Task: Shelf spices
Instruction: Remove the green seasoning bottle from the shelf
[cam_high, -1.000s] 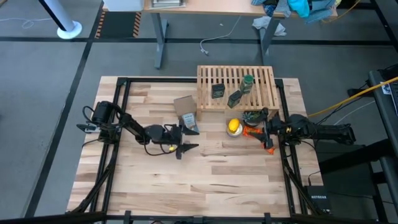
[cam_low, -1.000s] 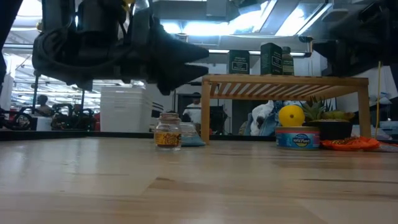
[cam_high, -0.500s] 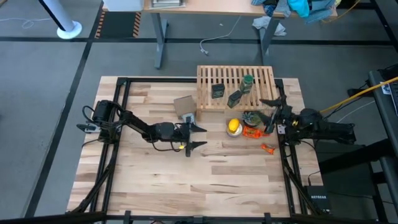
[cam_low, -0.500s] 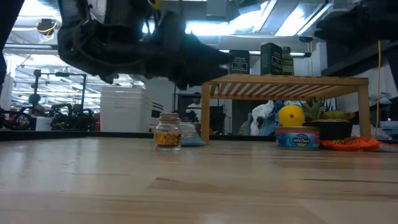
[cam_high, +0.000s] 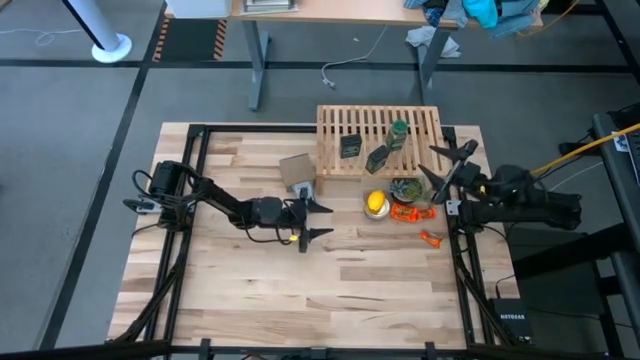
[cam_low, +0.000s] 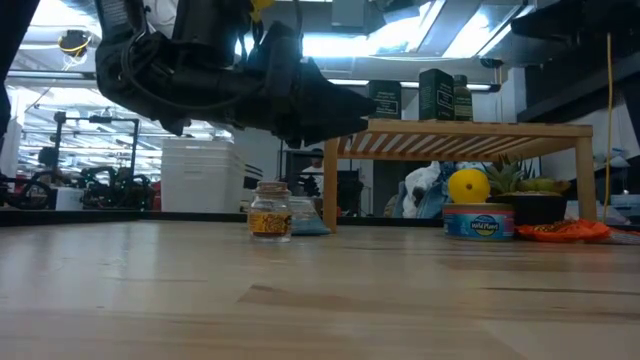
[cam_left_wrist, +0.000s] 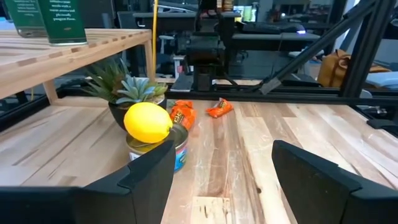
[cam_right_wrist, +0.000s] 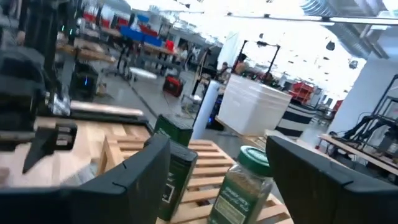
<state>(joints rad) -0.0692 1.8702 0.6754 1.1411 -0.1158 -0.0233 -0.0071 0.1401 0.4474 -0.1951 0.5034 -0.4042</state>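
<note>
The wooden slatted shelf (cam_high: 380, 140) stands at the table's far side. On its top are two dark tins (cam_high: 350, 146) (cam_high: 378, 158) and a green bottle (cam_high: 398, 133). A small clear glass jar (cam_low: 270, 211) stands on the table left of the shelf's leg. My left gripper (cam_high: 322, 220) hovers open and level at mid-table, pointing toward the yellow lemon (cam_left_wrist: 148, 121). My right gripper (cam_high: 440, 163) is open and raised beside the shelf's right end; in its wrist view the green bottle (cam_right_wrist: 239, 185) and a tin (cam_right_wrist: 177, 163) show just ahead.
A lemon sits on a blue-labelled can (cam_left_wrist: 178, 149) beside a small potted plant (cam_left_wrist: 127, 90), near the shelf's front. Orange snack packets (cam_left_wrist: 183, 113) (cam_left_wrist: 219, 108) lie to the right. A brown cardboard box (cam_high: 297, 169) stands left of the shelf. The table's near half is bare wood.
My right gripper has risen from near the orange packets and gone toward the far edge, rolling as it went; it now faces the shelf top. My left gripper has slid a little toward the table's right, rolled so its fingers lie level, then kept still.
</note>
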